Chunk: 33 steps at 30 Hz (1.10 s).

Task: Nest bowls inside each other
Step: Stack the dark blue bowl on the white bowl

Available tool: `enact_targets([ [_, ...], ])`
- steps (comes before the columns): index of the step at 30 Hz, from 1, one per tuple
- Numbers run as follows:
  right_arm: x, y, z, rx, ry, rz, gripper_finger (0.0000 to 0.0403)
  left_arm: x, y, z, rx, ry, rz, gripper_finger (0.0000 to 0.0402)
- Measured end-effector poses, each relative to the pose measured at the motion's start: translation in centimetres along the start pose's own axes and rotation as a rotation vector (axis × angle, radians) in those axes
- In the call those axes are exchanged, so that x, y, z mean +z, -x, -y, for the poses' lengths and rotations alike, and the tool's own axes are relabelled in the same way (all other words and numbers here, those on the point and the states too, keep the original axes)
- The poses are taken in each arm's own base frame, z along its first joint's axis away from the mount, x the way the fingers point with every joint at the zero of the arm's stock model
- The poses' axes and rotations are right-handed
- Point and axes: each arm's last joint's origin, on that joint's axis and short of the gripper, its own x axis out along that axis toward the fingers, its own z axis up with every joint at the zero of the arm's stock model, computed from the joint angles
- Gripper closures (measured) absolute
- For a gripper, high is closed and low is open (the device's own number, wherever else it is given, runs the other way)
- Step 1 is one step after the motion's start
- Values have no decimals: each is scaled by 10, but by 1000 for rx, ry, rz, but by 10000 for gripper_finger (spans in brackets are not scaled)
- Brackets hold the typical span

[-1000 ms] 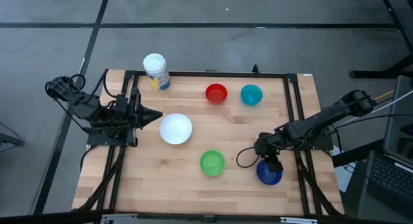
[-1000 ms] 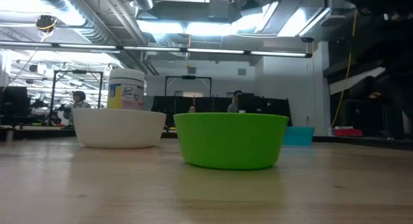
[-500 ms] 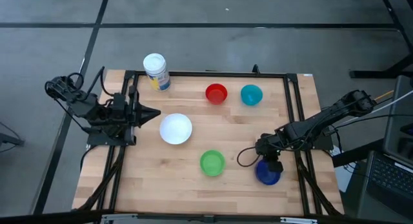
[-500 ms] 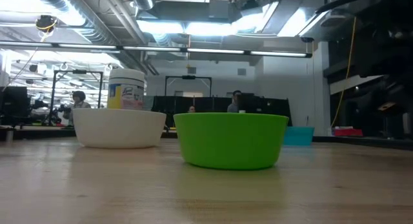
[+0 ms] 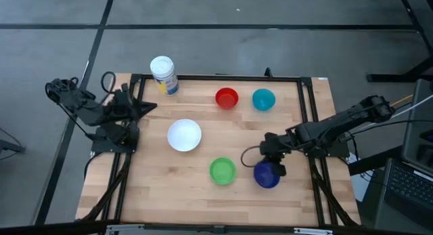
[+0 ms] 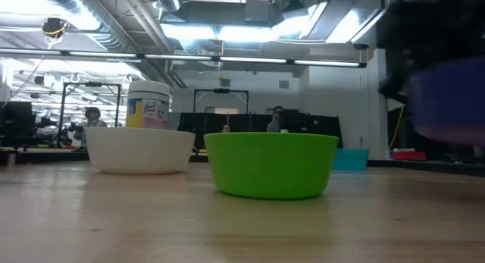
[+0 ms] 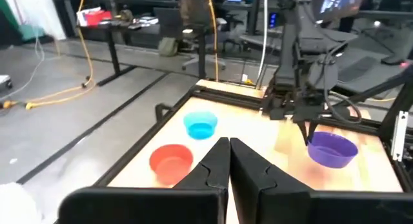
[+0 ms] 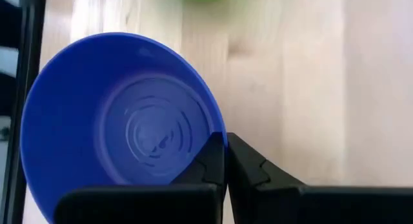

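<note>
My right gripper [image 5: 273, 164] is shut on the dark blue bowl [image 5: 266, 176], which hangs above the table near its right front, just right of the green bowl [image 5: 222, 171]. The white bowl [image 5: 184, 135] stands left of centre, with the red bowl [image 5: 226, 98] and the teal bowl [image 5: 263, 99] side by side at the far edge. All of these rest on their bases, mouths up. My left gripper [image 5: 147, 105] is shut on nothing and held above the table's left edge. My right gripper pinches the dark blue bowl's rim [image 8: 218, 121] on the side toward the table's far edge. One finger [image 8: 208, 158] is inside the bowl and the other [image 8: 250, 164] outside its wall. The fingers slant down from the right. The bowl [image 6: 447, 100] hangs mouth up, clear of the table.
An upright white-lidded container [image 5: 164, 74] stands at the far left corner. Black rails [image 5: 308, 120] run along the table's left and right sides. Bare wood lies between the white bowl and the two far bowls, and along the near edge.
My right gripper has lifted the dark blue bowl off the table and carried it a little left, toward the green bowl. My left gripper has drawn back toward the far left and turned so that it points more toward the far edge.
</note>
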Motion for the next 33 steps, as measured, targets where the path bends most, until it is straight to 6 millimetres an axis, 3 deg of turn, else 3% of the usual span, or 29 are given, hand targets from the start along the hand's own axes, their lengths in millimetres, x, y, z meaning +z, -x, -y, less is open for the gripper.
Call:
enact_targets([
  [7,47,2,4,-21,35,70,401,-12,17,-29,15,48,-4,399],
  [12,80,1,6,-20,69,116,401,-40,13,-33,16,77,-30,397],
  [20,133,5,28,-33,94,190,401,-77,6,-36,-9,170,16,399],
  [29,213,-26,47,-8,219,183,401,-82,8,-42,-33,188,77,399],
  [33,242,-28,62,-29,235,230,401,-82,8,-42,-33,185,76,397],
])
